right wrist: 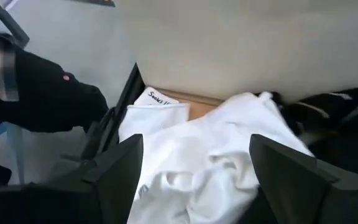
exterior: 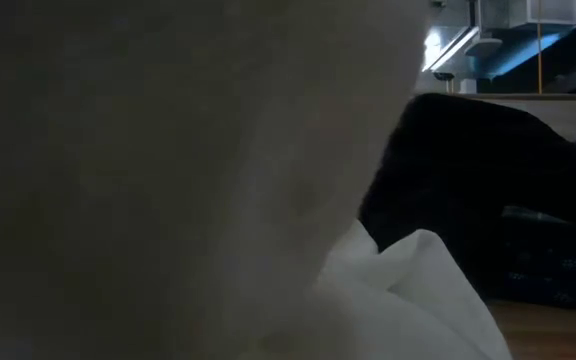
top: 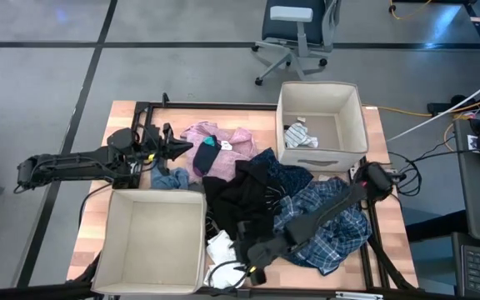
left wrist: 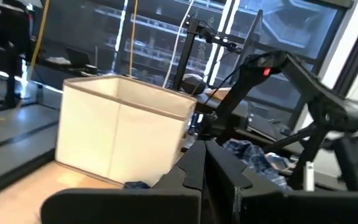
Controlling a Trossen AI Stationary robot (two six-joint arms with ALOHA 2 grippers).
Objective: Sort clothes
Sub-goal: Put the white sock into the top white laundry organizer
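White cloth (right wrist: 210,155) lies bunched between the spread fingers of my right gripper (right wrist: 194,180), which hangs wide over it at the near edge of the table (top: 94,221), just beside the near beige bin (top: 152,242). I count two beige bins: this near one, and a far one (top: 319,125) with one striped sock (top: 300,137) lying inside.

My left gripper (top: 182,148) hovers at the far left of the pile, its fingers drawn narrow with nothing between them, the tips at the edge of one pink patterned top (top: 219,150). One dark sock with a teal end (top: 207,155) rests on that top. One small blue denim item (top: 171,177) sits just beside the near bin's far wall. Black pieces (top: 240,196) are heaped in the middle; how many, I cannot tell. One blue-white plaid shirt (top: 340,229) spreads under my right arm.
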